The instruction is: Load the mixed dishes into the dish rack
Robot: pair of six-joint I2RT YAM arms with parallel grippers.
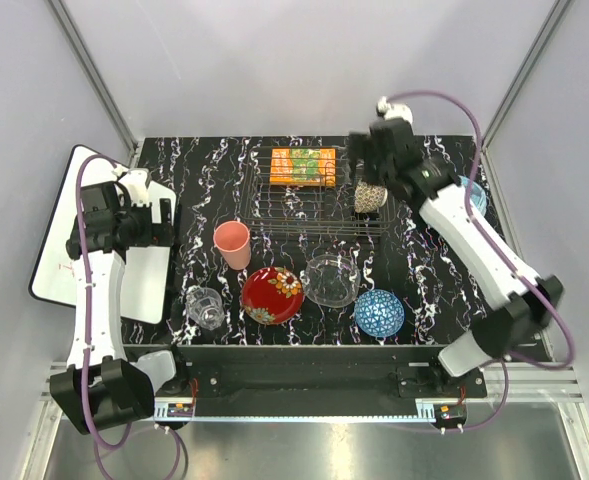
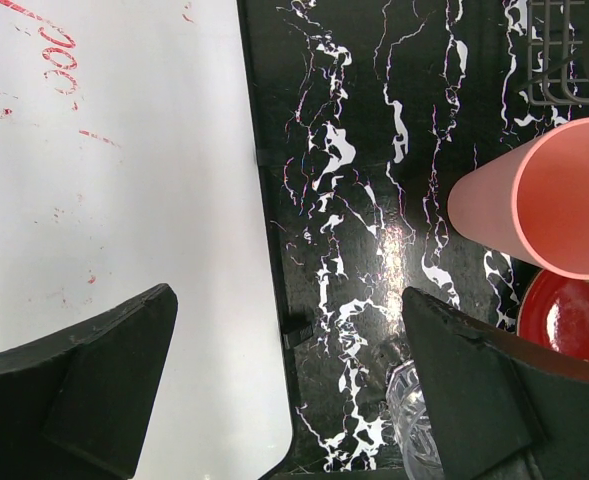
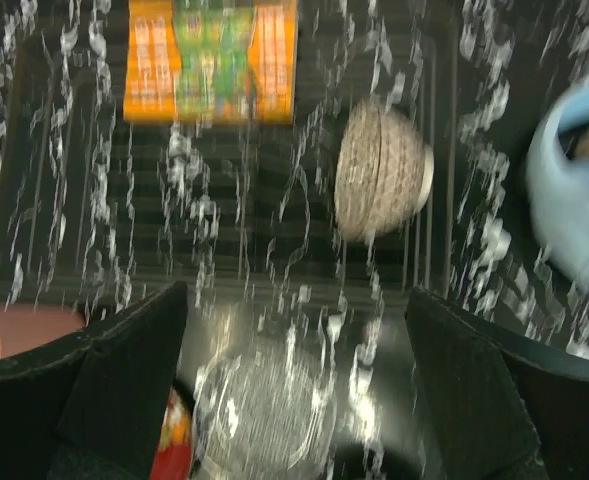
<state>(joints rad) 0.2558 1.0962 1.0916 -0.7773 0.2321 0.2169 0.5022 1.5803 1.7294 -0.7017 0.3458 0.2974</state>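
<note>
right gripper [image 3: 296, 300] apart from beige bowl [image 3: 382, 168] in dish rack [image 1: 294, 212]

rack [image 1: 314, 200]: small bowl [image 1: 370, 197] in it, right end | box [image 1: 303, 166] at its far edge | cup [image 1: 232, 243] front-left | clear bowl [image 1: 331, 279] just in front | headphones [image 1: 473, 196] right | board [image 1: 59, 235] far left

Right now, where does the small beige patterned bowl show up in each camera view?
Top external: the small beige patterned bowl sits right of centre in the upper half, at the right end of the dish rack.
Left wrist: not in it.
Right wrist: right of centre, upper half, blurred, standing on edge in the rack.
Shared landmark: the dish rack, of which only a corner shows at the top right of the left wrist view.
</note>
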